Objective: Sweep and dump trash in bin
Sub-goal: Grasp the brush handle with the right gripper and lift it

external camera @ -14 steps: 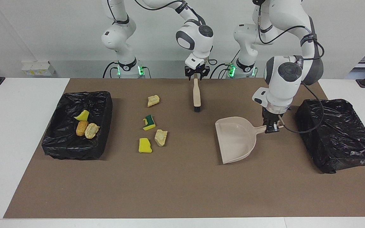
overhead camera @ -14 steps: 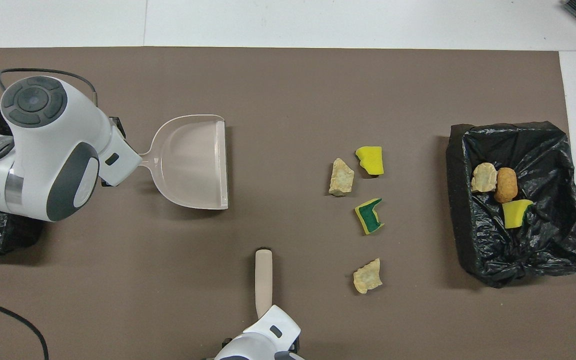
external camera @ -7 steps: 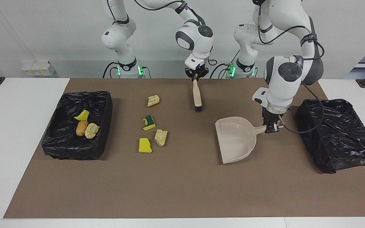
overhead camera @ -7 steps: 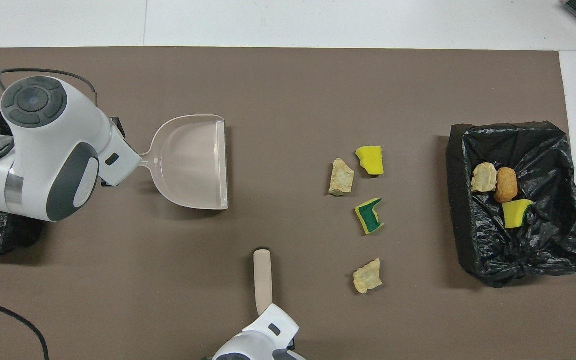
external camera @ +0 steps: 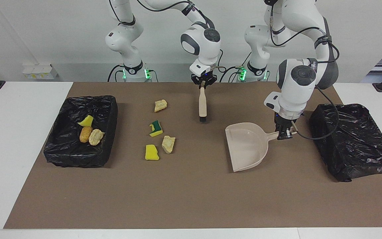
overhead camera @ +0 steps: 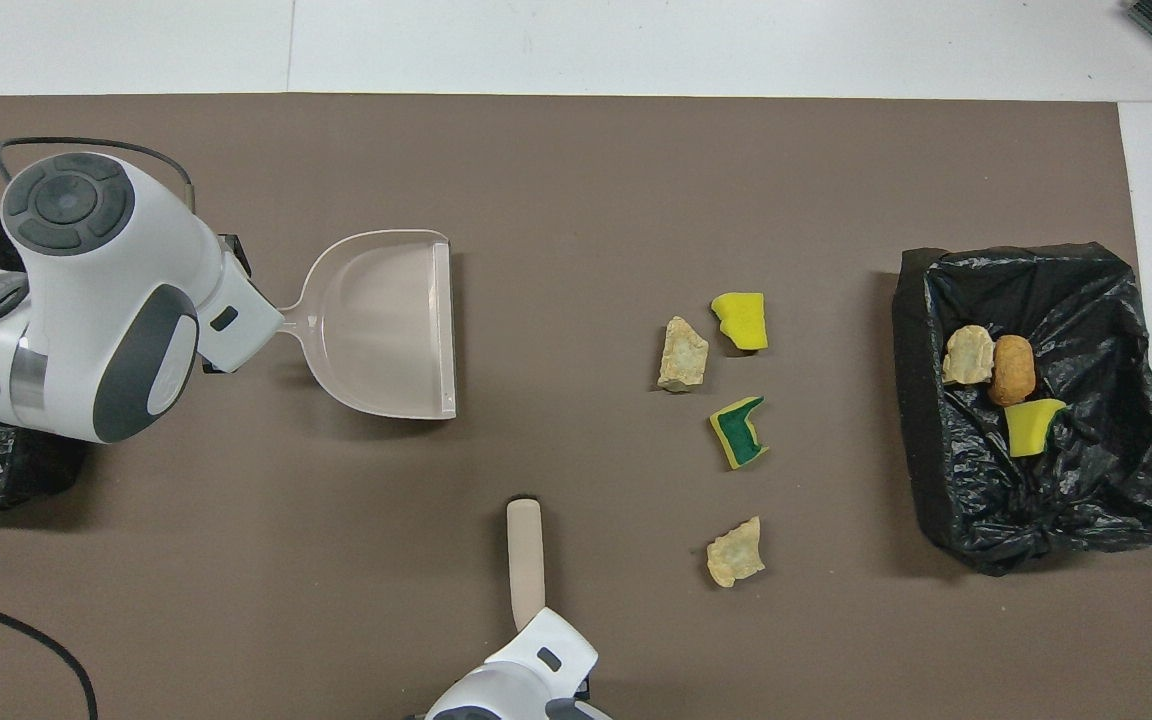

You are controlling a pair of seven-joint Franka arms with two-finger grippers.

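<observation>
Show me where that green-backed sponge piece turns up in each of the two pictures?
Facing view: the green-backed sponge piece lies on the brown mat, in the middle of the loose scraps beside the bin that holds trash.
Overhead view: the same piece lies green side up, again beside that bin.
Shared landmark: the beige dustpan, toward the left arm's end.

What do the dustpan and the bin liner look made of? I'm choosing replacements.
Dustpan: apparently moulded plastic, beige and smooth, with a slightly translucent look from overhead. Bin liner: thin black plastic film, judging by its glossy crinkles and folds.
</observation>
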